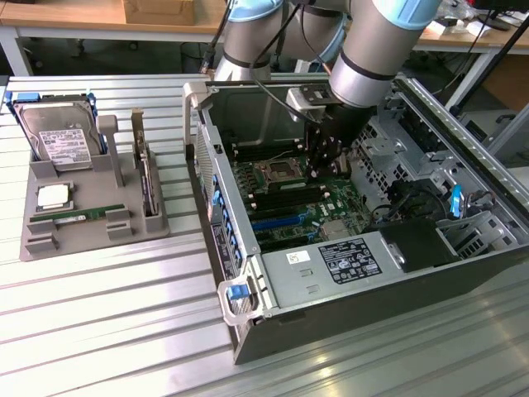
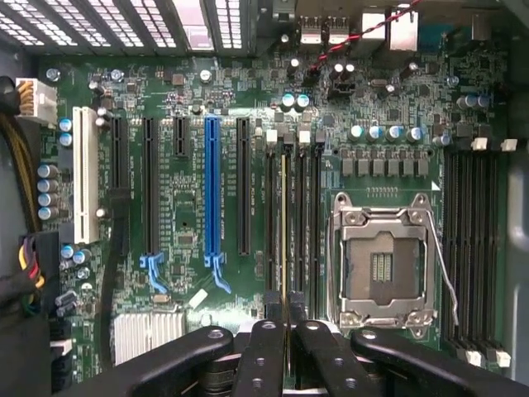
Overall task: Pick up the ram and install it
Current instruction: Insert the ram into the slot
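Exterior view: gripper (image 1: pixel 324 157) lowered inside the open computer case (image 1: pixel 248 327), above the motherboard (image 1: pixel 289 198).
Gripper state: fingers (image 2: pixel 266 356) drawn narrow, pinching a ram (image 2: pixel 285 240) edge-on.
Ram position: upright above the memory slots just beside the empty processor socket (image 2: pixel 382 265), seen as a thin yellowish edge in the wrist view.
Parts tray (image 1: pixel 91 211): second ram stick (image 1: pixel 76 217) lying flat, near a silver processor (image 1: pixel 54 196); hard drive (image 1: pixel 56 136) behind them.
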`<state>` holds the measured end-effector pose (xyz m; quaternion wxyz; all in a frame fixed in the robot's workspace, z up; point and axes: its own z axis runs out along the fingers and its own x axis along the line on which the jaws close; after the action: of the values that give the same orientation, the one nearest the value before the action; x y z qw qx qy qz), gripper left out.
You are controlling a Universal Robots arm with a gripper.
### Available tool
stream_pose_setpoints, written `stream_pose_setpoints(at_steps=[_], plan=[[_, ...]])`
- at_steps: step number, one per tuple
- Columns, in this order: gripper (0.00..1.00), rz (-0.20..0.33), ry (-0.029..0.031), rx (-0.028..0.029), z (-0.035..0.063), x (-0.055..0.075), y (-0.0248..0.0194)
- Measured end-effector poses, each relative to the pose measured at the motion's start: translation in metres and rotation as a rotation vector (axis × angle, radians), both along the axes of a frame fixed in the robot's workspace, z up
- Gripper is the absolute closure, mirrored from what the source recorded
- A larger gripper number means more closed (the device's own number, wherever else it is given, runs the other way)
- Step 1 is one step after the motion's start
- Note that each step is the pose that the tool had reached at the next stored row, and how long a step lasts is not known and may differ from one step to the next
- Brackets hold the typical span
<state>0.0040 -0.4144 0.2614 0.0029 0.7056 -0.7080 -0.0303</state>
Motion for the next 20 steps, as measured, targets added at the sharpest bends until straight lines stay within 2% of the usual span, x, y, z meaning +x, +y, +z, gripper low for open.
stream_pose_setpoints(at_steps=[3,5,7,9,11,15,20], plan=[[0.88,-0.001,-0.0001,-0.0009,-0.0054,-0.004,0.0000],[0.88,-0.001,0.0000,-0.0055,-0.0106,-0.004,0.0000],[0.88,-0.001,0.0000,-0.0121,-0.0123,-0.004,0.0000],[0.88,-0.003,-0.0001,-0.0240,-0.0138,-0.006,0.0000],[0.88,-0.005,0.0000,-0.0307,-0.0156,-0.006,0.0000],[0.88,-0.020,0.0003,-0.0309,-0.0181,-0.007,0.0005],[0.88,-0.011,0.0000,-0.0333,-0.0215,-0.007,0.0009]])
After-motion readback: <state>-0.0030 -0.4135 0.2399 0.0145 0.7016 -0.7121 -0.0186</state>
